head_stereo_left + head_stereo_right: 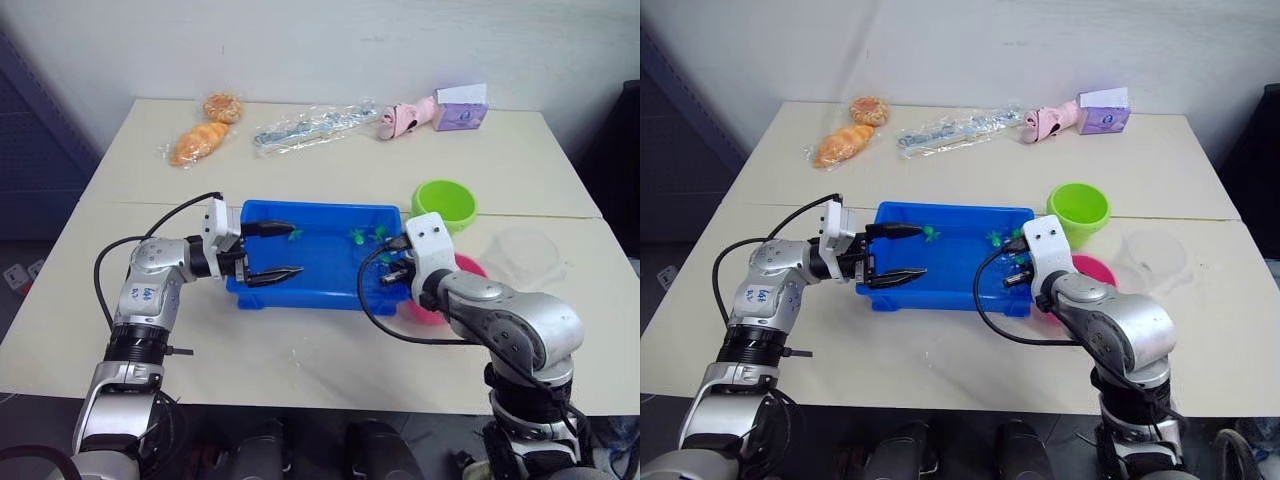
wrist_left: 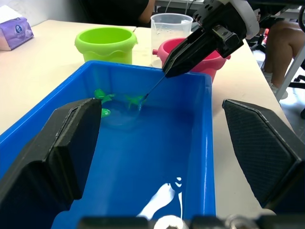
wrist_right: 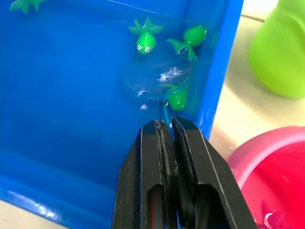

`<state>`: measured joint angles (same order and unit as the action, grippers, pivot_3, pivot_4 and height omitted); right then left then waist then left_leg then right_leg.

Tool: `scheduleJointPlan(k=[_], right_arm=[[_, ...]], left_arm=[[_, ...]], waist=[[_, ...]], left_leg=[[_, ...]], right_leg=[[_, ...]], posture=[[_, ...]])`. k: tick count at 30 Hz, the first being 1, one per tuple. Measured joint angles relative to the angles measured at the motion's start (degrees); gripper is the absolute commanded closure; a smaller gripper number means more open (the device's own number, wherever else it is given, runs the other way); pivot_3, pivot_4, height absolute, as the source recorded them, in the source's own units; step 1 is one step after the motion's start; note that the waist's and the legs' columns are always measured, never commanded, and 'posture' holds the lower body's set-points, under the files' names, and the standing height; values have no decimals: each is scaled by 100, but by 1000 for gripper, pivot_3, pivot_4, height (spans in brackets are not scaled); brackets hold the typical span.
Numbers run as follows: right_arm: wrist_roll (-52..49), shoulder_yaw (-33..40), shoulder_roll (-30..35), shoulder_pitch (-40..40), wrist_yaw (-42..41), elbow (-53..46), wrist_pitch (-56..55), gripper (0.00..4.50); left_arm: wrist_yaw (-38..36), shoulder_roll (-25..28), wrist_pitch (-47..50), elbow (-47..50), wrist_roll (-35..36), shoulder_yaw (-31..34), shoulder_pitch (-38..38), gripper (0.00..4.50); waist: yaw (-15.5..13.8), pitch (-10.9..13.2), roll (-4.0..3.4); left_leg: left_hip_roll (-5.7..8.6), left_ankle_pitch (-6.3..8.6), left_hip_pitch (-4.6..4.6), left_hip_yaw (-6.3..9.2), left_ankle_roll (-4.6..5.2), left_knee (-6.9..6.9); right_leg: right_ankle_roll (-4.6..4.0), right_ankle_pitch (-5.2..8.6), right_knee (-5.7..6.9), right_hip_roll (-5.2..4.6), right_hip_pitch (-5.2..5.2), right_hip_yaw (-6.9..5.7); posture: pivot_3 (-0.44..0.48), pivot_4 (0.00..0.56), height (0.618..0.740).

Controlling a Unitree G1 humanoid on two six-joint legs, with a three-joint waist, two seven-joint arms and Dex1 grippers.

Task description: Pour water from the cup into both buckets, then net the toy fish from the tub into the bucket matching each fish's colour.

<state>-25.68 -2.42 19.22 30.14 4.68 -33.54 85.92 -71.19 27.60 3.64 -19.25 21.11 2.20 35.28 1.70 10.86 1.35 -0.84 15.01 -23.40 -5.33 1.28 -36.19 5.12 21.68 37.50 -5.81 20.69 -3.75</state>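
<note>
Left gripper (image 2: 162,162): fingers spread wide over the tub (image 2: 206,157). Right gripper (image 2: 167,72) pinches the net's stick (image 2: 153,88), hoop dipped among 3 green fish (image 2: 135,100). Beyond the tub: green bucket (image 2: 106,44), pink bucket (image 2: 209,58), cup (image 2: 167,27).

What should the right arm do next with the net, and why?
Probably lift the net gently: the right gripper is shut on its handle, the hoop sits underwater in the tub with a green fish at its rim, near the green bucket.

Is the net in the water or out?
In. The net sits dipped in the tub, its hoop around a green fish, held by the right gripper.
</note>
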Motion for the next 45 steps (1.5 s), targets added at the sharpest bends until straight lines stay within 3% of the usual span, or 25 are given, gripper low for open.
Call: scheduleJointPlan(k=[9,20,36,45], right_arm=[[34,-618,639,60,-816,-335,-202,4500],[77,-333,538,-15,-1064,-466,244,4500],[664,1047,-1008,11,-697,-188,632,4500],[746,1185,-1241,51,-623,-13,632,4500]], left_arm=[[32,0,0,8,0,2,-1,135],[36,-1,-1,8,0,2,-1,135],[43,-6,-60,6,0,1,0,135],[41,-5,-62,5,0,1,0,135]], waist=[[-1,0,0],[-9,0,0],[-7,0,0],[-4,0,0]], left_leg=[[0,0,0,2,0,0],[0,0,0,3,0,-1],[1,-2,0,1,-3,0],[1,-2,0,0,-3,0]], right_leg=[[0,0,-4,0,-2,-2],[0,0,-3,0,-3,-4],[0,0,1,2,-1,-3],[0,0,3,3,0,-2]], posture=[[0,150,740],[0,150,740],[0,150,740],[0,150,740]])
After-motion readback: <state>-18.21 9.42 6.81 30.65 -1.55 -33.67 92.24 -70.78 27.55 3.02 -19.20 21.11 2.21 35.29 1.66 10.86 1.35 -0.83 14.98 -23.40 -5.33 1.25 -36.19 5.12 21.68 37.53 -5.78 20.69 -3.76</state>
